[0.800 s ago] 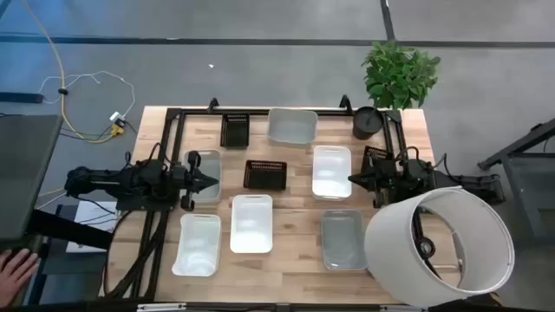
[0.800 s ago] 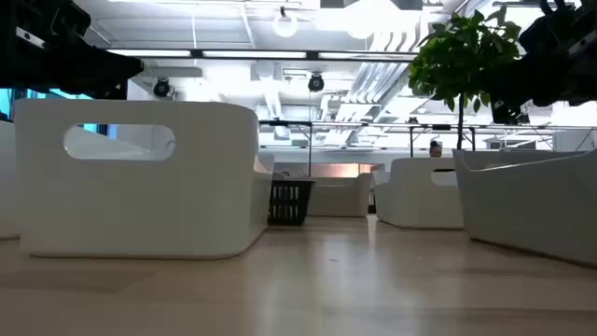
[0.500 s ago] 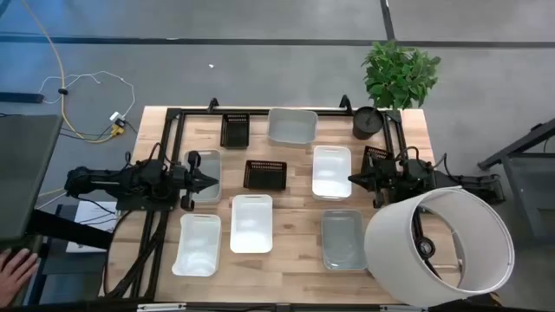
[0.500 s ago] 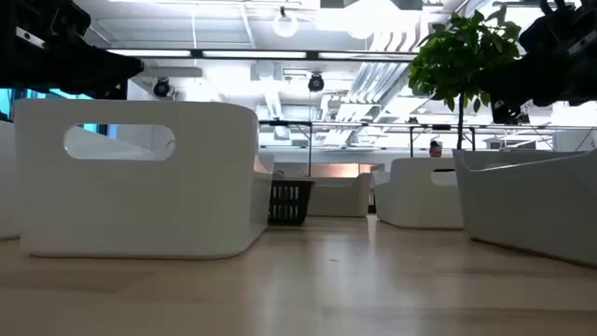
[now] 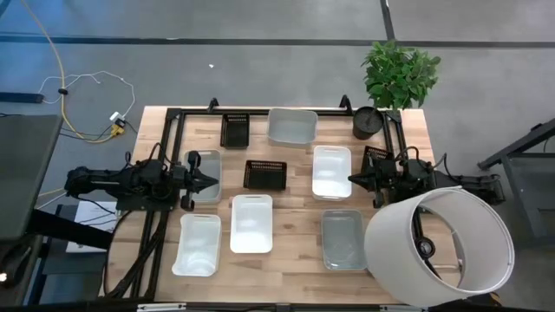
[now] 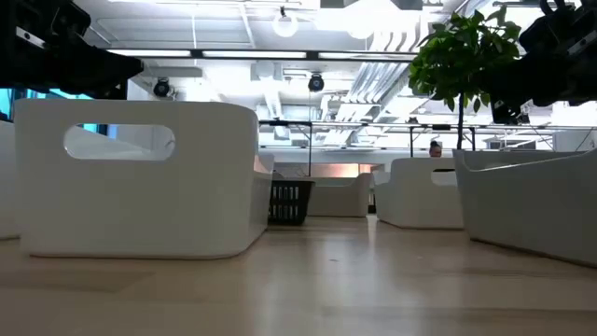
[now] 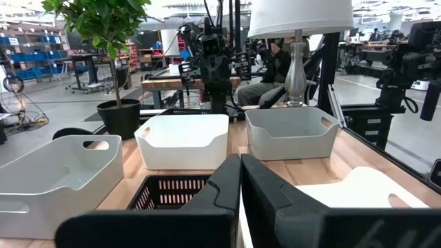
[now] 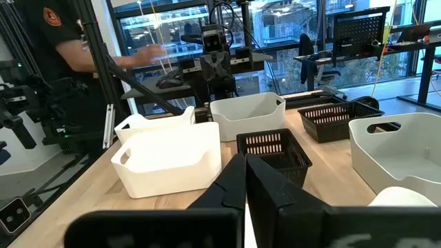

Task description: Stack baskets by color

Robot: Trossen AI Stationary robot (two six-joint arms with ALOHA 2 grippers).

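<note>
Reaching in from the table's left edge, the left gripper [image 5: 211, 180] hangs with its two fingers pressed together on nothing, its tip over the translucent grey basket [image 5: 204, 176] that sits at the left of the wooden table [image 5: 295, 260]. Nearer the front edge on that side lies a white basket [image 5: 198, 244], and just beside it to the right a second white basket [image 5: 251, 224]. Behind these, at the table's far side, a black mesh basket [image 5: 235, 129] stands by the dark frame rail, and another black mesh basket [image 5: 265, 174] lies near the table's middle, apart from its neighbours. At the far middle sits a greyish basket [image 5: 291, 126]. Right of centre, a white basket with handle slots [image 5: 331, 171] lies in the middle row, and in front of it a translucent grey basket [image 5: 343, 239] sits near the front edge. None of the baskets is stacked in another; all lie separate on the wood. The right gripper [image 5: 353, 178] comes in from the right side with its fingers clenched shut and empty, its tip at the right edge of that white slotted basket. Behind the right arm a further black mesh basket [image 5: 375, 157] shows partly under the arm. A round black pot [image 5: 368, 122] holding a green plant [image 5: 400, 74] stands at the far right corner, and a big white lampshade [image 5: 439, 239] covers the near right corner. In the right wrist view, a person in dark clothes [image 8: 69, 41] stands beyond the table.
</note>
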